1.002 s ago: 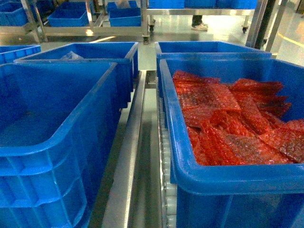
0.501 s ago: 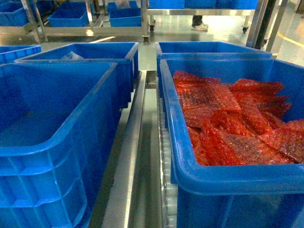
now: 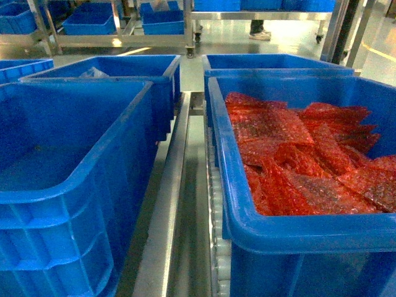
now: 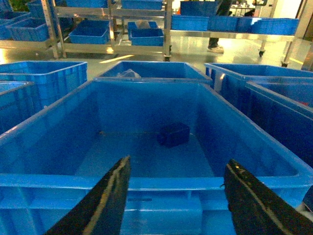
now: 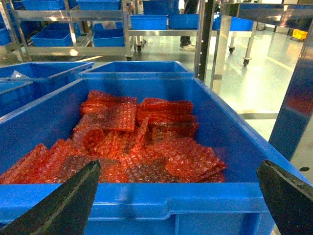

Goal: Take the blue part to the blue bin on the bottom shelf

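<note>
With both jaws spread wide, the left gripper (image 4: 171,200) should drop over the near rim of the blue bin (image 4: 146,183) and straddle the blue part (image 4: 173,134) lying ahead on its floor, while the right gripper (image 5: 181,198) hangs open and empty.

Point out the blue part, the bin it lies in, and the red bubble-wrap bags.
blue part (image 4: 173,134), left wrist view, on its top face.
blue bin (image 4: 146,183), left wrist view, on the near rim.
red bubble-wrap bags (image 5: 142,147), right wrist view, middle of the heap.
</note>
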Motion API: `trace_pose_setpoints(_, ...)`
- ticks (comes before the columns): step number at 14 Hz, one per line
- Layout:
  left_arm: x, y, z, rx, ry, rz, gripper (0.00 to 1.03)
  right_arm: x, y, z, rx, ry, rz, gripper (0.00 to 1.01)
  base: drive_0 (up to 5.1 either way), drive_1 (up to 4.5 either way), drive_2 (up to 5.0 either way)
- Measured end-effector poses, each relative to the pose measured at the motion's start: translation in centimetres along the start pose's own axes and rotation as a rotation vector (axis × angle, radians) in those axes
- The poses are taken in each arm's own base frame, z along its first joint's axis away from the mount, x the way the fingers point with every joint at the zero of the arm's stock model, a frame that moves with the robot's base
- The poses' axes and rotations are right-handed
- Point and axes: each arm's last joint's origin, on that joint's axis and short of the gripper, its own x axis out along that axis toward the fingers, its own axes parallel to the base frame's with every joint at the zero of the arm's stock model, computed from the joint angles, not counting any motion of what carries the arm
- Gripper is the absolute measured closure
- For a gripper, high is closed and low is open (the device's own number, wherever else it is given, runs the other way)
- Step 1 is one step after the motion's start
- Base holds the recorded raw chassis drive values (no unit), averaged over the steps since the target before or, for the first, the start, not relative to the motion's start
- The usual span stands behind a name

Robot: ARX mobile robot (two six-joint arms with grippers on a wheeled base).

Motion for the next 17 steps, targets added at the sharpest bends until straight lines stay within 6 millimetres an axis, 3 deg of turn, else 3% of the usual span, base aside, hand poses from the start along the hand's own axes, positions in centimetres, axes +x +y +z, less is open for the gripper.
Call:
trace_pose_setpoints(1,0.0,0.0,0.0,0.0,0.0,0.0,0.39,0.0,0.0,0.0,0.0,0.0,0.0,0.03,0.0,0.0,0.0)
trace_pose_setpoints(2,0.0,0.0,0.0,0.0,0.0,0.0,0.14,0.0,0.0,0.0,0.0,0.0,0.0,0.03,0.0,0.0,0.0)
trace_pose_setpoints(3,0.0,0.0,0.0,0.002,0.0,0.0,0.05,0.0,0.0,0.0,0.0,0.0,0.0,0.03,0.0,0.0,0.0)
trace_pose_setpoints(17,0.0,0.0,0.0,0.002,0.0,0.0,0.05,0.0,0.0,0.0,0.0,0.0,0.0,0.03,0.0,0.0,0.0)
